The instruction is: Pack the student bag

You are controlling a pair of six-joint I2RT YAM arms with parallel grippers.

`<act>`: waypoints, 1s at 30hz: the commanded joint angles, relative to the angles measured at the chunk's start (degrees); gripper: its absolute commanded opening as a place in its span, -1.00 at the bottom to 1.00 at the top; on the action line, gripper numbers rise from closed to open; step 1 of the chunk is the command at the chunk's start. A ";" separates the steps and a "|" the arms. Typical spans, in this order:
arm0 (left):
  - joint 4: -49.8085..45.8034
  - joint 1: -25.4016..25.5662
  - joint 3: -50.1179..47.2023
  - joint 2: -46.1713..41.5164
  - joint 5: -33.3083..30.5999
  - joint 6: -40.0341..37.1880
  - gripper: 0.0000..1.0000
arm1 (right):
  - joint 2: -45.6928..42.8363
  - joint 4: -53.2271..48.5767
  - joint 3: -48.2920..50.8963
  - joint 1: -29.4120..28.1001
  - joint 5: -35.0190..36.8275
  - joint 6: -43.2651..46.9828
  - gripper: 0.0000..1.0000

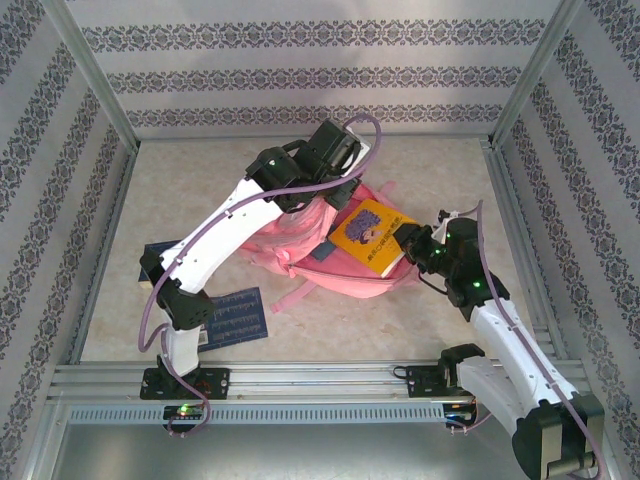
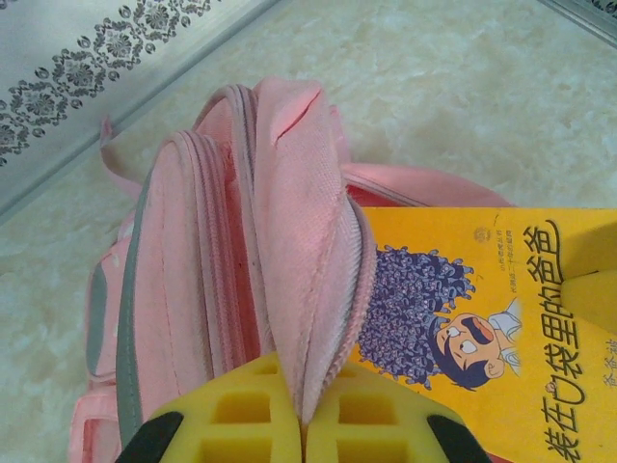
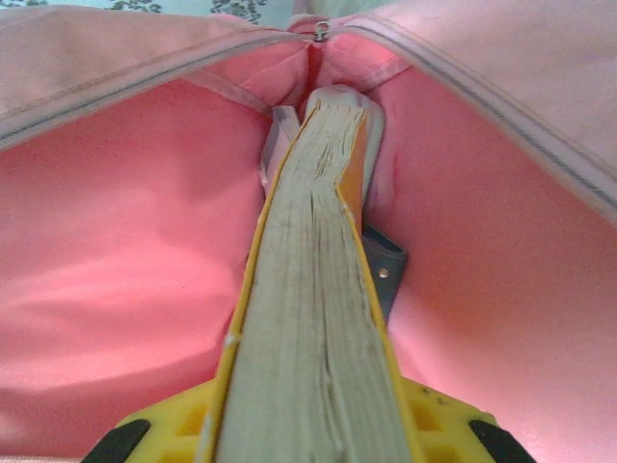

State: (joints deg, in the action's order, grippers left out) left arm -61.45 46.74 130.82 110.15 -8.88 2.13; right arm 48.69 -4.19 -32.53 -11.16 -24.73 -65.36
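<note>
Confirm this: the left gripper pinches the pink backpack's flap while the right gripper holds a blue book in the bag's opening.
Not blue: the book is yellow, as the left wrist view shows. The left gripper does pinch the pink backpack by its flap, and the right gripper holds that book in the bag's opening.

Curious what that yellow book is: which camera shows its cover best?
Left wrist view: the yellow book shows its cartoon cover and title large. The top external view has the cover small; the right wrist view sees its page edges.
</note>
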 commanded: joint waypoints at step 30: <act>11.58 -3.02 4.27 -2.22 14.86 -0.14 -1.00 | 45.03 34.65 -18.81 -24.26 33.93 -11.52 -1.00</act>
State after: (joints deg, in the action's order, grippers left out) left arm -59.99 42.68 130.85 110.13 -0.99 1.52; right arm 89.52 21.82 -47.68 -34.85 1.61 -75.57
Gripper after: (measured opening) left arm 0.058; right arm 0.189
